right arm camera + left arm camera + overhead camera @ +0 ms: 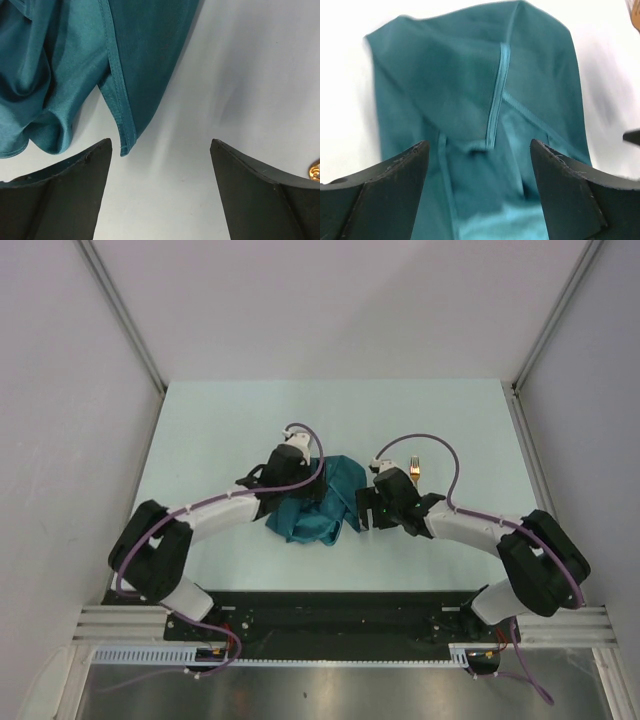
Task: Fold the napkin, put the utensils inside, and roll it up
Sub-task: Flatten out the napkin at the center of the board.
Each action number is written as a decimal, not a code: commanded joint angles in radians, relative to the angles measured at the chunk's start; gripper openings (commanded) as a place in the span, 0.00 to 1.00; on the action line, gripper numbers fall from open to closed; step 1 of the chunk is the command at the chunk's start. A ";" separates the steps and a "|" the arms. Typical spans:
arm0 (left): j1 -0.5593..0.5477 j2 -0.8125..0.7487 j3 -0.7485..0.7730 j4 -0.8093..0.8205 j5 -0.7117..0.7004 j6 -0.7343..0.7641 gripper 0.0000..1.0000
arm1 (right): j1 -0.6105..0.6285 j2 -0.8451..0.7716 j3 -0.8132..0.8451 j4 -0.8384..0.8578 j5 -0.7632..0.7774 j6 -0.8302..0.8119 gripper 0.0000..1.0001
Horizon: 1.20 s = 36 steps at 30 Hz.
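Observation:
The napkin (322, 504) is a dark teal cloth lying crumpled in a heap at the middle of the table. In the left wrist view its hemmed folds (495, 100) fill the picture. My left gripper (479, 144) hangs open just over the cloth, fabric showing between the fingers, nothing gripped. My right gripper (161, 142) is open over bare table at the heap's right side, a hem corner of the napkin (122, 142) close to its left finger. The gold fork (416, 468) lies on the table right of the cloth, behind the right wrist; a glint of it (315, 171) shows at the right edge.
The pale table top (220, 430) is walled by white panels on the left, back and right. A black base rail (330, 615) runs along the near edge. Purple cables (420, 437) loop above both wrists.

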 commanded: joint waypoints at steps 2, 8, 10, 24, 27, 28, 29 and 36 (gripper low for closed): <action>-0.005 0.118 0.092 0.104 0.022 -0.016 0.84 | 0.017 0.039 0.059 0.035 -0.021 0.033 0.84; -0.006 0.228 0.146 0.106 0.010 -0.006 0.73 | 0.034 0.076 0.056 0.055 -0.060 0.047 0.74; -0.005 0.244 0.149 0.110 -0.018 -0.004 0.66 | 0.036 0.088 0.054 0.060 -0.061 0.054 0.69; 0.032 0.206 0.123 0.119 -0.107 0.010 0.04 | 0.005 0.122 0.111 0.038 -0.072 0.002 0.00; 0.049 0.131 0.119 0.090 -0.142 0.033 0.01 | -0.016 0.087 0.168 -0.025 -0.011 -0.057 0.00; 0.055 0.108 0.119 0.066 -0.157 0.049 0.02 | -0.024 0.073 0.188 -0.046 0.023 -0.071 0.00; 0.060 0.048 0.119 0.051 -0.171 0.060 0.02 | -0.044 0.041 0.205 -0.080 0.038 -0.090 0.00; 0.132 -0.216 0.181 -0.098 -0.246 0.163 0.06 | -0.086 -0.088 0.399 -0.198 0.233 -0.237 0.00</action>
